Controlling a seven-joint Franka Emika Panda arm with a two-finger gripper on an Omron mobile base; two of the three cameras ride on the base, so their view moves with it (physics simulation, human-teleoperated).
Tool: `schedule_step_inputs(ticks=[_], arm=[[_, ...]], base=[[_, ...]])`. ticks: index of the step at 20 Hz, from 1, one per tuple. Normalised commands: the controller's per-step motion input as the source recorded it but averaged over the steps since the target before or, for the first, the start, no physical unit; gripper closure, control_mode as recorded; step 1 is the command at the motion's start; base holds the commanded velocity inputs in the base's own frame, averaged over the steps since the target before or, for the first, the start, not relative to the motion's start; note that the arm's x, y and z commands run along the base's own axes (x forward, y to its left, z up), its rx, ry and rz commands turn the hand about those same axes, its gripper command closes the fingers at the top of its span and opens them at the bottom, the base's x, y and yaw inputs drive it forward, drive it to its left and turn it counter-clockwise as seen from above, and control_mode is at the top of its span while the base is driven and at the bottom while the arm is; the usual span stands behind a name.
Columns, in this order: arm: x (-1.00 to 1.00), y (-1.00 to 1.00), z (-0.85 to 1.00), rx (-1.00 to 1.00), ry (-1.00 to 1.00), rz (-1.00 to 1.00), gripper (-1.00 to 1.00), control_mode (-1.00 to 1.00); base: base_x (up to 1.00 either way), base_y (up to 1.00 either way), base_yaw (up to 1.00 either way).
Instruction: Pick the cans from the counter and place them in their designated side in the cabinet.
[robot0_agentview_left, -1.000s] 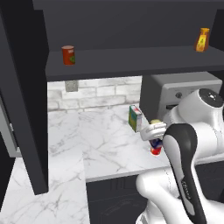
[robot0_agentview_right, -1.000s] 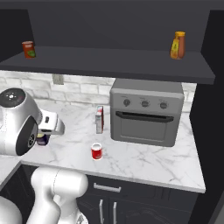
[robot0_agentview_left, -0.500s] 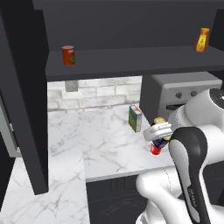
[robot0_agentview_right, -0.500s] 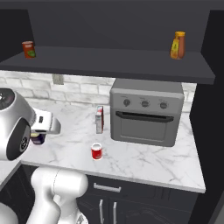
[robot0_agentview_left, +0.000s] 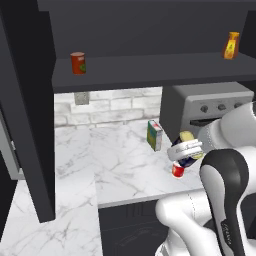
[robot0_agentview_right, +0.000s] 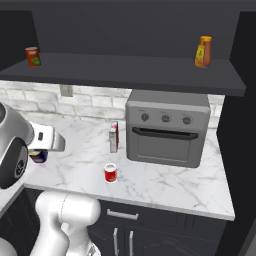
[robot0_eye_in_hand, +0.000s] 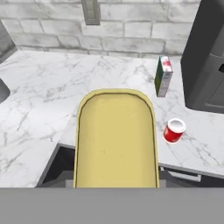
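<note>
My gripper (robot0_agentview_left: 186, 149) is shut on the boxy tin (robot0_agentview_left: 188, 153) with the yellow top and dark blue label, holding it in the air above the front of the counter (robot0_agentview_left: 115, 165). In the hand view the tin's yellow top (robot0_eye_in_hand: 116, 140) hides my fingertips. In the right base view the tin (robot0_agentview_right: 39, 156) hangs under the hand at the left. The short red can (robot0_agentview_left: 178, 170) with a white top stands on the marble near the front edge, off to the right of the held tin in the hand view; the same can (robot0_agentview_right: 110, 173) (robot0_eye_in_hand: 174, 130) stands apart from it. The dark cabinet shelf (robot0_agentview_left: 150, 67) runs above.
A green-and-white carton (robot0_agentview_left: 154, 135) (robot0_agentview_right: 114, 136) stands beside the grey oven (robot0_agentview_right: 167, 127). On the shelf sit an orange-red can (robot0_agentview_left: 77, 63) at the left and a yellow bottle (robot0_agentview_left: 231, 46) at the right. A tall dark side panel (robot0_agentview_left: 30, 100) stands at the left.
The hand with the tin has drifted slightly right in the left base view as the arm turned. The red can and carton have stayed put.
</note>
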Motion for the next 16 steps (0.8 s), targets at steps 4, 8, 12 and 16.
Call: schedule_step_inputs(ticks=[4,8,12,16], arm=[[-0.16,0.00,0.20,0.00,-0.05,0.01,1.00,-1.00],[-0.14,0.00,0.17,0.00,-0.02,0.01,1.00,-1.00],[-0.16,0.00,0.12,0.01,-0.01,0.01,1.00,-1.00],[-0.13,0.00,0.15,0.01,0.00,0.01,1.00,-1.00]], base=[[0.00,0.00,0.00],[0.00,0.00,0.00],[0.00,0.00,0.00],[0.00,0.00,0.00]])
